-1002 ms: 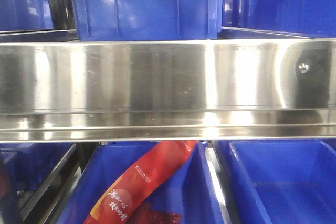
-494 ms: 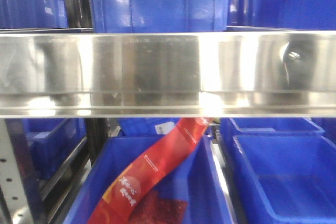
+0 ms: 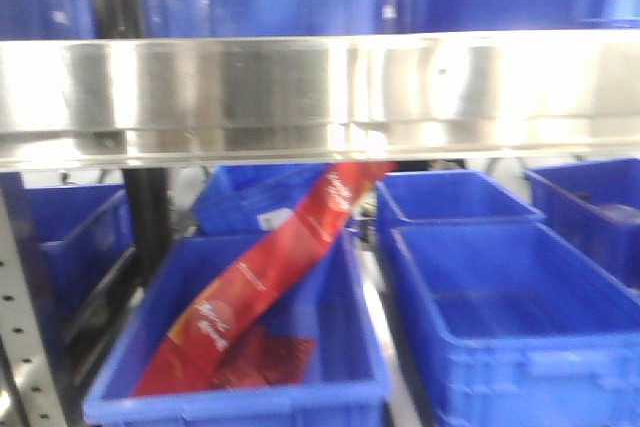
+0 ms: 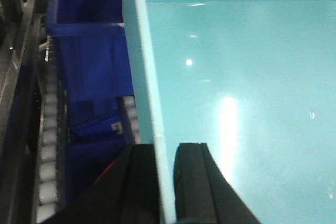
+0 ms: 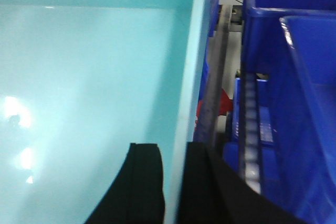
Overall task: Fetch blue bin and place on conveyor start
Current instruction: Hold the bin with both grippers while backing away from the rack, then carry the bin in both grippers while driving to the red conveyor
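The blue bin, a light cyan tub, fills the left wrist view and the right wrist view; its inside is empty. My left gripper is shut on the bin's left wall, one black finger inside and one outside. My right gripper is shut on the bin's right wall the same way. The bin hangs above dark blue ribbed bins and roller tracks. The conveyor start is out of view. The bin and both grippers do not show in the front view.
A shiny steel shelf rail crosses the front view. Below it stand dark blue ribbed bins; one holds a red packet. Dark blue bins and white roller tracks lie beside the cyan tub. A grey upright stands at left.
The front view has drawn back and shifted: the steel rail sits higher in frame, and more of the lower shelf's dark blue bins and the red packet show.
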Robot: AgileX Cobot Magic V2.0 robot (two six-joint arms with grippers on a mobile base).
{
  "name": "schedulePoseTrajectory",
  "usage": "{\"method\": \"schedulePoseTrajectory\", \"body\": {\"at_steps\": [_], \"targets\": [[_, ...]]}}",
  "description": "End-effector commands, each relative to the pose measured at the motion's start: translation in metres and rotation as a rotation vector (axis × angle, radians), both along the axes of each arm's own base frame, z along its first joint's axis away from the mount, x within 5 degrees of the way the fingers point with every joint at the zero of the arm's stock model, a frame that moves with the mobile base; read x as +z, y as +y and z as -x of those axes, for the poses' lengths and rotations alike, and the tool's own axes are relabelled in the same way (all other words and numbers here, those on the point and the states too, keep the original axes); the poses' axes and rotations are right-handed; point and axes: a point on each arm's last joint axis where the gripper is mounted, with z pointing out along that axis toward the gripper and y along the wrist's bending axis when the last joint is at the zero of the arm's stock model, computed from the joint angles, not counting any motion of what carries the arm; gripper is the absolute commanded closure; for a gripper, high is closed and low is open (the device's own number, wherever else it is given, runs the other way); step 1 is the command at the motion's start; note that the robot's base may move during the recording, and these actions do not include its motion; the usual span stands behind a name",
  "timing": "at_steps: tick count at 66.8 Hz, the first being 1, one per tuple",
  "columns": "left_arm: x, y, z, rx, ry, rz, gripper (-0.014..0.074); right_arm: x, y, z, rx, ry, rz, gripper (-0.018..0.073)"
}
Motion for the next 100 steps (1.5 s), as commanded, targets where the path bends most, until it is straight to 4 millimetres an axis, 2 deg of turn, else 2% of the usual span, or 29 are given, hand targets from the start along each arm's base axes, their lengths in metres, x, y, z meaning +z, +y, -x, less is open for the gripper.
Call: {"method": "schedulePoseTrajectory", "body": {"at_steps": [1, 100], "targets": [[0.0079, 0.0021, 0.003, 0.002, -0.054, -0.006, 0.0708, 0.0126, -0.0054, 0.0048, -0.013, -0.087, 0.029, 0.0711], [0.0081, 0.0021, 0.0029, 0.002, -0.056, -0.006, 0.0708, 0.0126, -0.0054, 0.0048, -0.013, -0.087, 0.029, 0.0711]]}}
